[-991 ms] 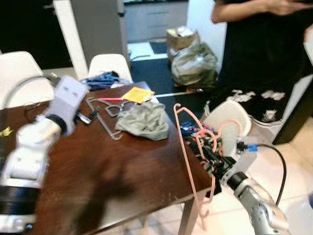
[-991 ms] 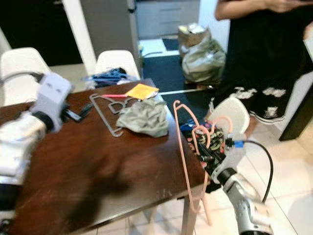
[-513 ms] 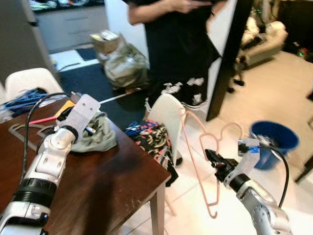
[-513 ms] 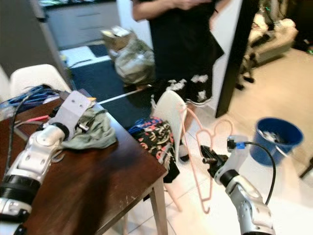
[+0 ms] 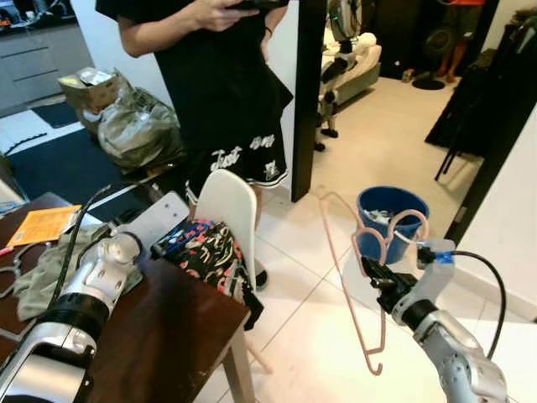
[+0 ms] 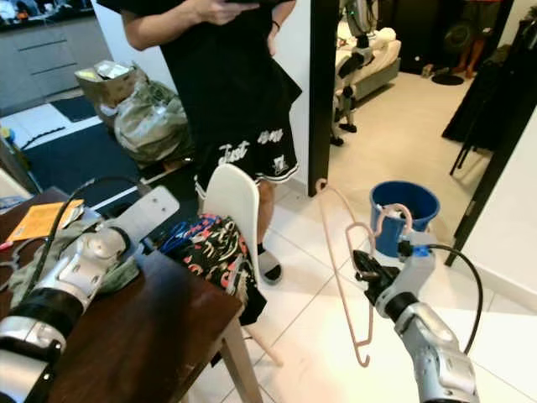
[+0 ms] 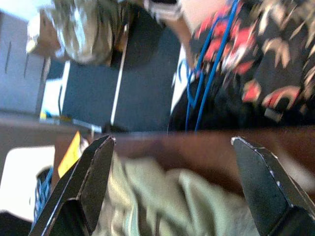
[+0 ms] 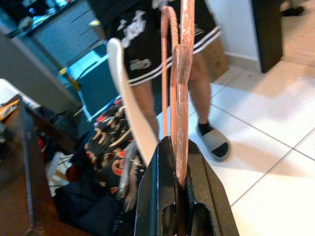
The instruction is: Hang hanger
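The pink hanger (image 5: 362,277) hung in the air over the tiled floor (image 5: 310,336), off the corner of the bench (image 5: 159,336), one shoulder end low and its hook rising in front of a blue bucket (image 5: 393,220); the right end effector (image 5: 375,273) held it, the two black fingers (image 8: 162,196) closed tight on the pink wire, as the right wrist view showed close up; the right arm reached out over the floor, a black cable looping from its wrist. The left end effector (image 7: 172,182) hovered above the dark wooden bench with its fingers spread wide and nothing between them, over an olive-green cloth (image 5: 38,273) crumpled there; a yellow paper (image 5: 42,225) lay farther back on the bench. A white chair (image 5: 231,210) stood at the bench's corner, a black patterned garment (image 5: 205,256) draped over its seat; behind the chair stood a person in black clothes (image 5: 222,92), hands raised at chest height; a stuffed bag (image 5: 138,130) sat on the floor beyond.
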### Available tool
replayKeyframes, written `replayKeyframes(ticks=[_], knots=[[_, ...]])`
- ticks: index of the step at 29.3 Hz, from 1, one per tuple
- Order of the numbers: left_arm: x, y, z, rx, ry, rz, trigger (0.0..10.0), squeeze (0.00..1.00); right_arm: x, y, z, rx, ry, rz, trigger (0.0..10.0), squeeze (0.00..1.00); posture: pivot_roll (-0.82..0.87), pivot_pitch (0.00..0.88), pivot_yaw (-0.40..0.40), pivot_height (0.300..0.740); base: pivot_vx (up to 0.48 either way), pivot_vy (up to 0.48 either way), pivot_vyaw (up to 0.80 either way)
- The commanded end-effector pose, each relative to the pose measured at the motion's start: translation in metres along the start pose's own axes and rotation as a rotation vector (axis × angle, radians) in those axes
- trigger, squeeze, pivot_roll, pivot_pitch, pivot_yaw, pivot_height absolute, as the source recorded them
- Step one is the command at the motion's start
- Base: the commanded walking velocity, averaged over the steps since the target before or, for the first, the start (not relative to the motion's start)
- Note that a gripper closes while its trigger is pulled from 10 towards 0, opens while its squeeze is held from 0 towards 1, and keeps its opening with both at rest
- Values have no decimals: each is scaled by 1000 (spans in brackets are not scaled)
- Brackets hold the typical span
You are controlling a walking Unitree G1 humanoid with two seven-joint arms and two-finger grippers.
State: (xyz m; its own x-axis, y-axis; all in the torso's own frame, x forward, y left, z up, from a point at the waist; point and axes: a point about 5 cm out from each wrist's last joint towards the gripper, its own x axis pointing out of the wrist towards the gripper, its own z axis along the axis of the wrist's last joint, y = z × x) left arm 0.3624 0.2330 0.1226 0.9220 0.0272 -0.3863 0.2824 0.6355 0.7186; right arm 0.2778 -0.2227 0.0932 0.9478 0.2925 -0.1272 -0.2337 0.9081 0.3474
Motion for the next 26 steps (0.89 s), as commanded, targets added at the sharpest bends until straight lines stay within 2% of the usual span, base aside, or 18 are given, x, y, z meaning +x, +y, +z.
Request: replayKeyframes(ticks=[1, 2, 3, 5, 7, 8, 9, 10, 14, 15, 16, 19, 26], knots=[[-2, 18, -25, 50, 168, 82, 10000, 0, 0, 3, 0, -9, -7, -1, 10000, 0, -92, 0, 70, 731, 0, 0, 0], [-2, 18, -25, 50, 168, 82, 10000, 0, 0, 3, 0, -9, -7, -1, 10000, 0, -92, 0, 70, 731, 0, 0, 0], [-5, 22, -39, 15, 243, 105, 10000, 0, -1, 2, 0, -6, -12, -7, 10000, 0, -98, 0, 74, 731, 0, 0, 0], [-5, 22, -39, 15, 243, 105, 10000, 0, -1, 2, 0, -6, -12, -7, 10000, 0, -98, 0, 74, 731, 0, 0, 0], [-7, 22, -48, -49, 282, 92, 10000, 0, -2, 2, 0, -4, -14, -12, 10000, 0, -98, 0, 74, 731, 0, 0, 0], [-7, 22, -48, -49, 282, 92, 10000, 0, -2, 2, 0, -4, -14, -12, 10000, 0, -98, 0, 74, 731, 0, 0, 0], [-7, 16, -53, -113, 302, 46, 10000, 0, -2, 2, 0, -2, -15, -14, 10000, 0, -101, 0, 77, 731, 0, 0, 0], [-7, 2, -59, -218, 320, -52, 10000, 0, -3, 1, 0, -1, -16, -16, 10000, 0, -101, 0, 77, 731, 0, 0, 0], [-7, -7, -60, -271, 322, -112, 10000, 0, -3, 1, 0, -1, -16, -17, 10000, 0, -101, 0, 77, 731, 0, 0, 0], [-7, -20, -64, -288, 337, -178, 10000, 0, -3, 1, 0, -2, -15, -18, 10000, 0, -103, 0, 76, 731, 0, 0, 0], [-7, -29, -67, -306, 343, -203, 0, 0, -3, 1, 0, -2, -14, -18, 10000, 0, -103, 0, 76, 731, 0, 0, 0], [-7, -38, -70, -327, 357, -221, 0, 0, -3, 2, 0, -2, -14, -19, 10000, 0, -103, 0, 76, 731, 0, 0, 0], [-6, -36, -68, -374, 348, -219, 0, 0, -2, 2, 0, -3, -12, -21, 10000, 0, -103, 0, 76, 731, 0, 0, 0]])
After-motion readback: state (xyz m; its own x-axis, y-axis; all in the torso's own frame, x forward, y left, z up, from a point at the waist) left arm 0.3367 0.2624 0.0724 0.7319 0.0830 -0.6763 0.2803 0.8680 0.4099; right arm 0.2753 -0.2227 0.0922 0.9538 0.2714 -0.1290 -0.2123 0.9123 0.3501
